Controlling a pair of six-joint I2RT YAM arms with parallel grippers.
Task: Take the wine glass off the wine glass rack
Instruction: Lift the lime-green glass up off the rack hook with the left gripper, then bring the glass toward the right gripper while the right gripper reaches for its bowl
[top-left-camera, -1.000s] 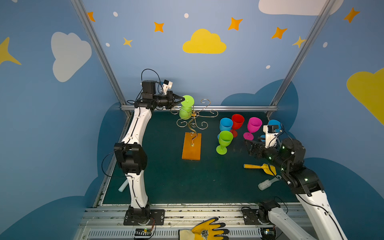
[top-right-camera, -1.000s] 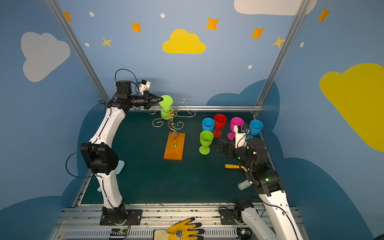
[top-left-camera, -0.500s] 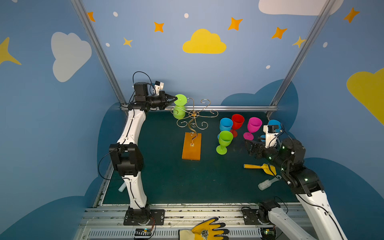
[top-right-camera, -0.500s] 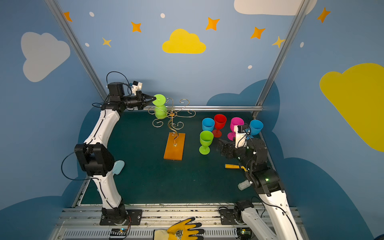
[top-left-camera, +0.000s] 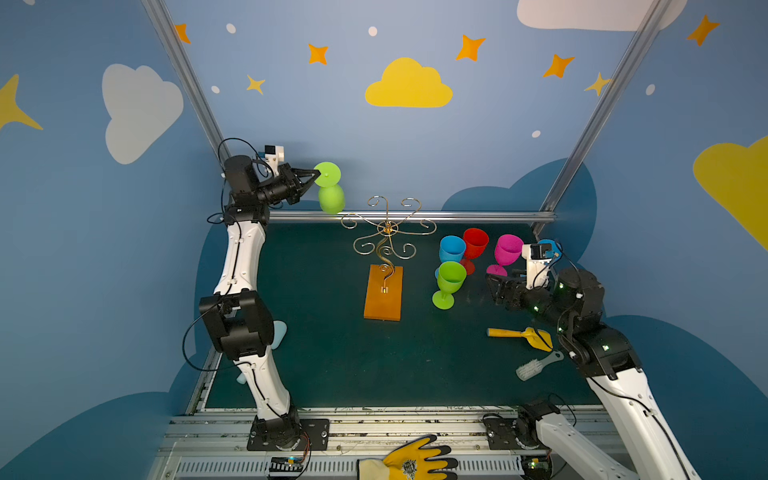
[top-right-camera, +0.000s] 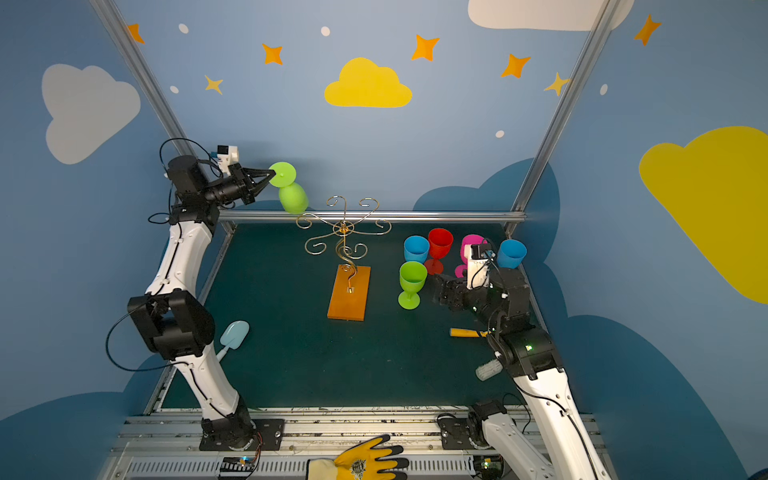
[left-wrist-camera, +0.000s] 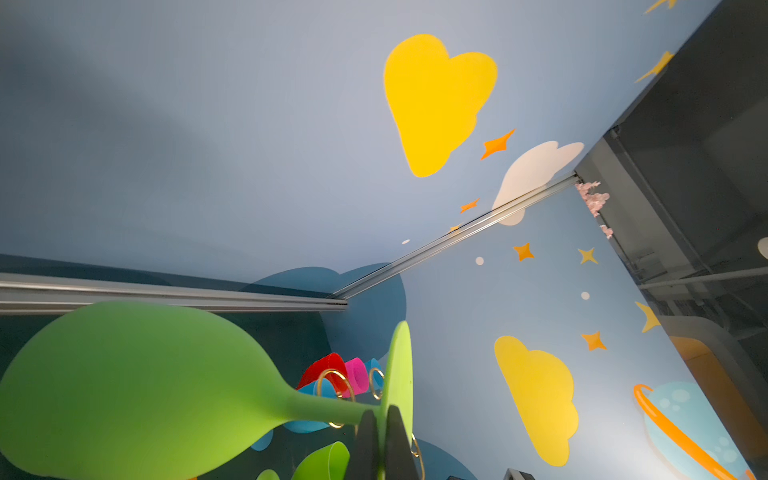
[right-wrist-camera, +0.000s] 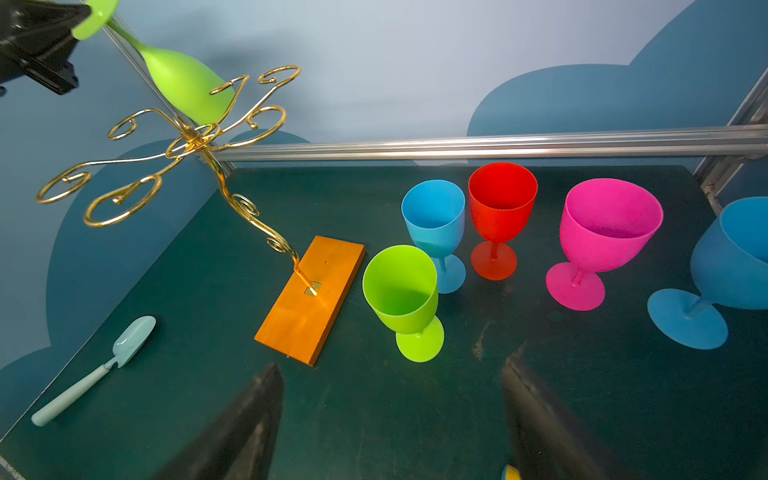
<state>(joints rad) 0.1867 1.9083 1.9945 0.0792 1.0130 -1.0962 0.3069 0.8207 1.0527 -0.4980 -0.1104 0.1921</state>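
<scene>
The left gripper (top-left-camera: 309, 176) pinches the foot rim of the wine glass (top-left-camera: 331, 198), bowl-down at 10 o'clock of the wine glass rack (top-left-camera: 386, 232), seemingly clear. So thin a pinch could slip. The right gripper (top-left-camera: 494, 287) gapes, empty.

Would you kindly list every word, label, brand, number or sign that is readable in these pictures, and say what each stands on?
No text reads clearly in any view.
yellow glove: a dark emblem on its back, too small and blurred to read.
wine glass rack: plain wooden base, no label.
wall stickers: clouds and stars only, no lettering.
</scene>
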